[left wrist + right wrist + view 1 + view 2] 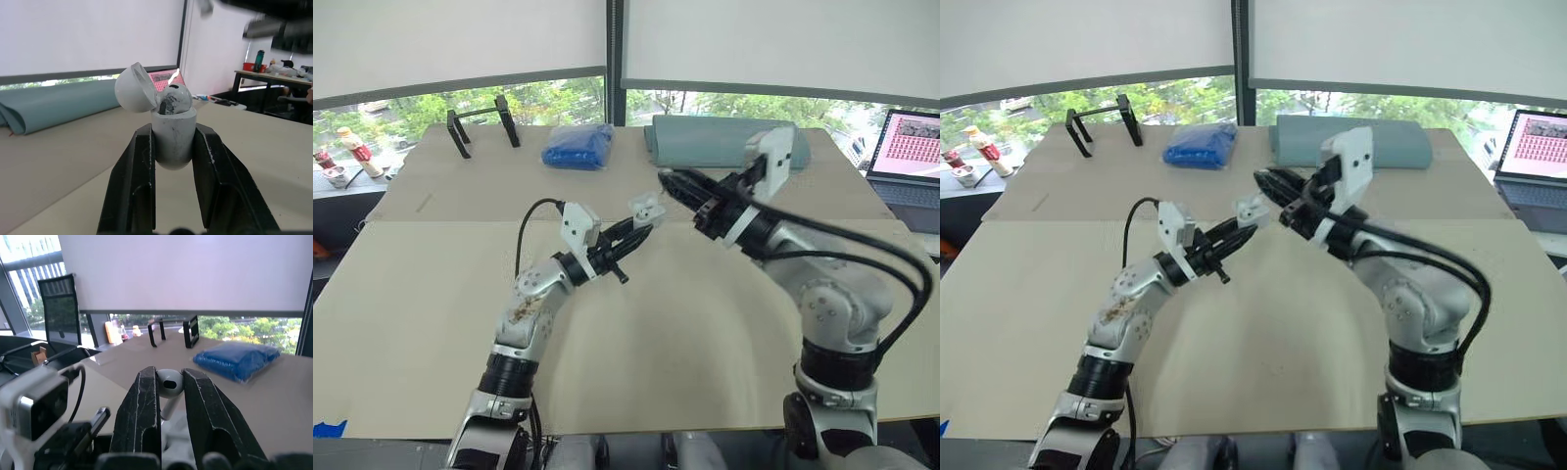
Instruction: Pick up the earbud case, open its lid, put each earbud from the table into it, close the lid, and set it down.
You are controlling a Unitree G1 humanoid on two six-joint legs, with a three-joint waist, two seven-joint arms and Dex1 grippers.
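My left gripper (641,227) is shut on the white earbud case (172,134), held in the air above the middle of the table. The case's lid (135,88) stands open and one earbud (174,99) sits inside it. My right gripper (668,181) is shut on a second white earbud (169,383), just to the right of and slightly above the case (646,208). The two grippers' tips are a short way apart.
A blue bag (578,146) and a rolled teal mat (724,141) lie at the far side of the beige table (431,313). A black stand (481,124) is at the far left. A laptop (911,157) sits at the right edge.
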